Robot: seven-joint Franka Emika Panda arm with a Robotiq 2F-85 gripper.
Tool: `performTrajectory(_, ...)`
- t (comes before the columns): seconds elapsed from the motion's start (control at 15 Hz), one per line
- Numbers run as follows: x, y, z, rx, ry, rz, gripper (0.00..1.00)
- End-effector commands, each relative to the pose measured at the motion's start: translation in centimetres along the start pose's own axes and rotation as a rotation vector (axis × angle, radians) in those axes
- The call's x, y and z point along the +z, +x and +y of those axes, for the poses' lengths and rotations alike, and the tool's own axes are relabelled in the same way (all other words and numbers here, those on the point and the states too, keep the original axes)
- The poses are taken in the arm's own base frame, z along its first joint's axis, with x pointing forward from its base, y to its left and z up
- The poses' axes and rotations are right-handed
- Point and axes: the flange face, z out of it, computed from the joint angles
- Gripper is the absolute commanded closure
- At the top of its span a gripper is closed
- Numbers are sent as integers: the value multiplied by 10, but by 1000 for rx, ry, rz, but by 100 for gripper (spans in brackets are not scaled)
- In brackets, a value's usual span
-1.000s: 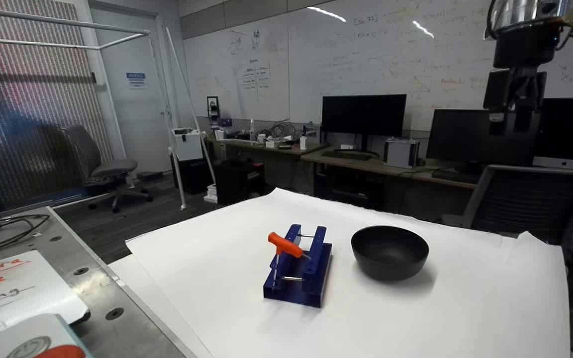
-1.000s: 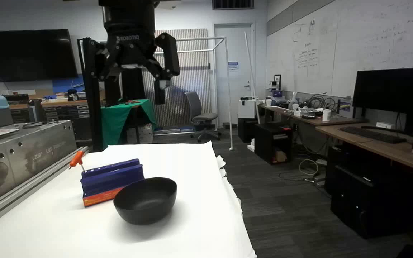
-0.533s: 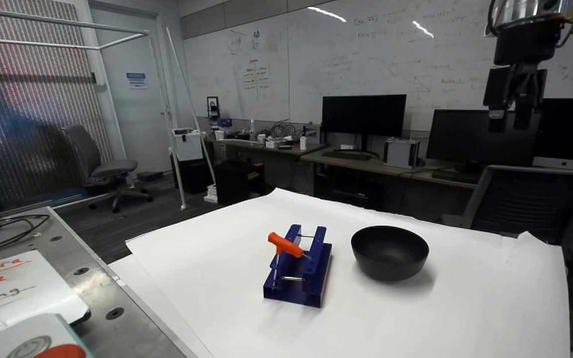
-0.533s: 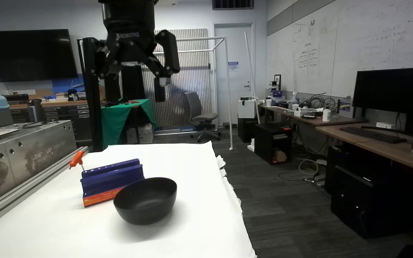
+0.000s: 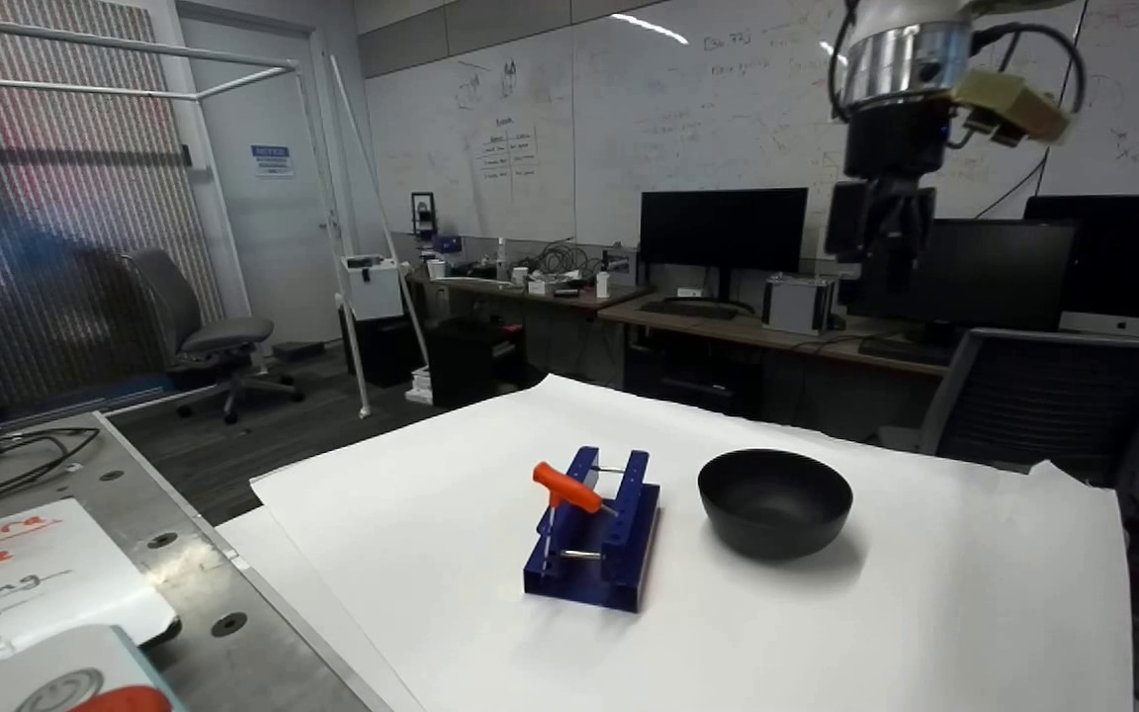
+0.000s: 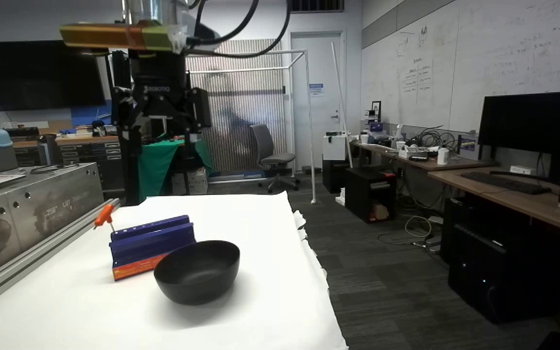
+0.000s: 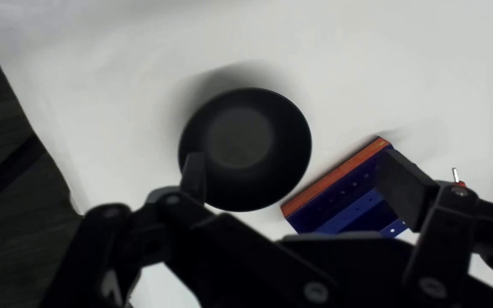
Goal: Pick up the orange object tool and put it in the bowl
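Observation:
The orange tool is a T-handle on a thin metal shaft. It stands upright at one end of the dark blue rack in both exterior views. In the wrist view only its tip and a bit of orange show past the right finger. The matte black bowl stands upright beside the rack with nothing seen inside; it also shows in the wrist view. My gripper is open and empty, high above the table. In the wrist view its fingers lie over the bowl's edge and the rack.
The white paper-covered table holds the rack and bowl. The rack has raised rails and an orange side strip, close to the bowl. A metal ledge runs along one table side. An office chair stands beyond the table.
My gripper has moved left and lower in an exterior view, and the wrist has turned, so the yellow camera mount now shows fully. The fingers stay open. Tool, rack and bowl have not moved.

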Motion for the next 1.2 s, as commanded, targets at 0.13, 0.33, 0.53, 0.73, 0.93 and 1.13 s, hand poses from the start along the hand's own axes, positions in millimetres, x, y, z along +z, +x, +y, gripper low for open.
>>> performTrajectory(0.13,39,91,-99,-142,-16,17,0)
performTrajectory(0.33,68,116,-147,-213,-21,54,0)
performTrajectory(0.53,95,127,-183,-275,6,57,0)
performTrajectory(0.73,114,122,-209,-318,26,2,0)
performTrajectory(0.93,128,115,-232,-355,32,-2,0)
performTrajectory(1.13,137,109,-251,-399,32,12,0)
